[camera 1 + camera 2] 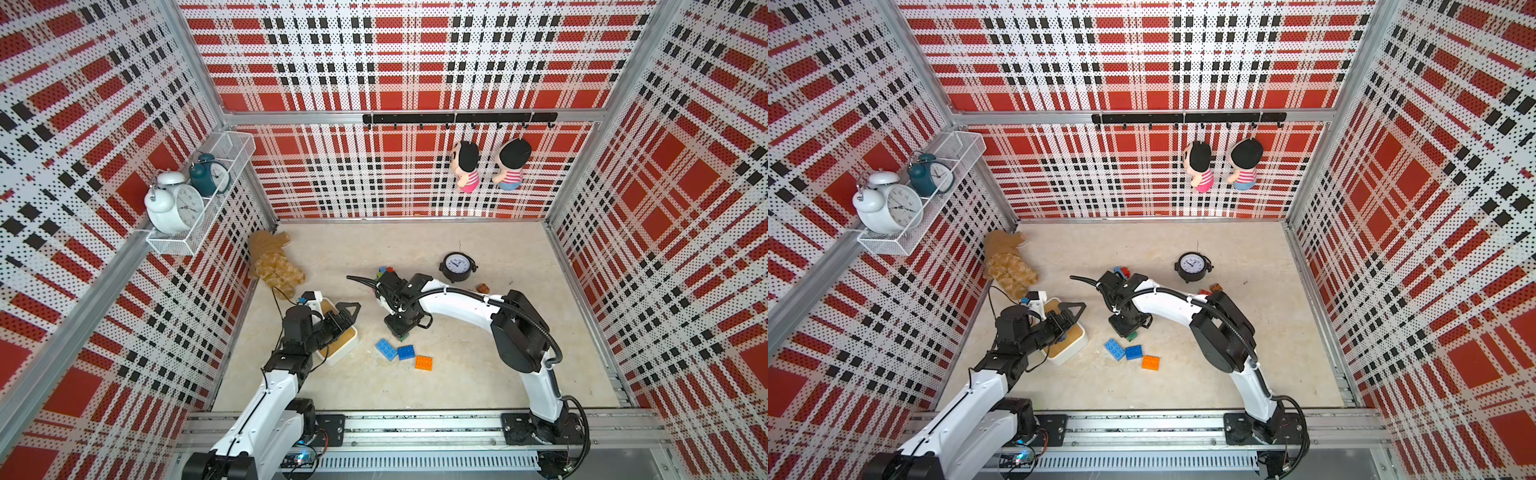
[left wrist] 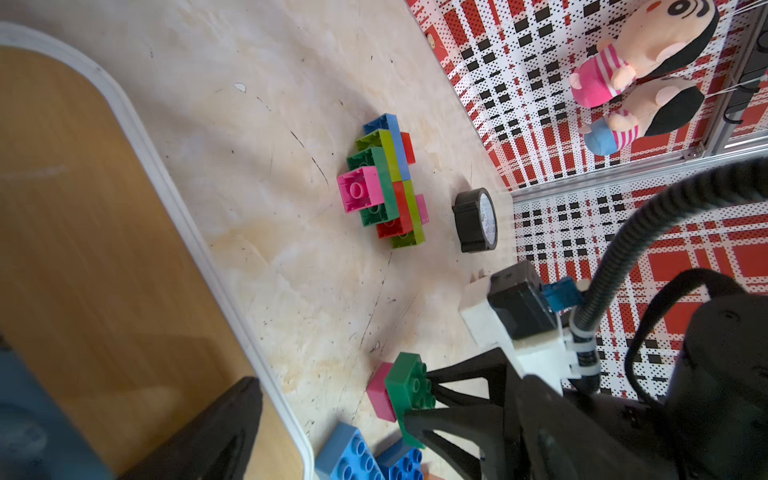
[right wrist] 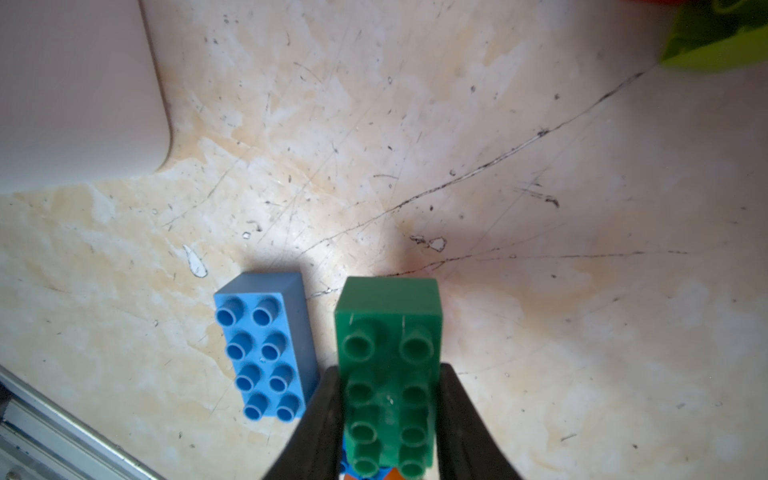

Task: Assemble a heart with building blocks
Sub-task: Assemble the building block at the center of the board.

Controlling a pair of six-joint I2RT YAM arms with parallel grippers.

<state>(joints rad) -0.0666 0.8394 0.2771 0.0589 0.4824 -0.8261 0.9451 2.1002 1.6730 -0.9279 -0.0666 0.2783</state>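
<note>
My right gripper (image 3: 390, 372) is shut on a dark green eight-stud brick (image 3: 388, 332), held a little above the floor; in the left wrist view a pink brick (image 2: 379, 397) sits against that brick's underside. Just beside it lie a light blue brick (image 1: 386, 349), a blue brick (image 1: 406, 352) and an orange brick (image 1: 423, 363). The partly built block assembly (image 2: 382, 183) of pink, green, lime, red and blue bricks lies farther back, mostly hidden by the right arm in both top views. My left gripper (image 1: 338, 320) hangs open and empty over the tray.
A white tray with a wooden bottom (image 1: 347, 347) lies under the left arm. A small black clock (image 1: 457, 267) and a small brown object (image 1: 482, 287) stand at the back right. A tan plush toy (image 1: 274, 262) lies in the back left corner.
</note>
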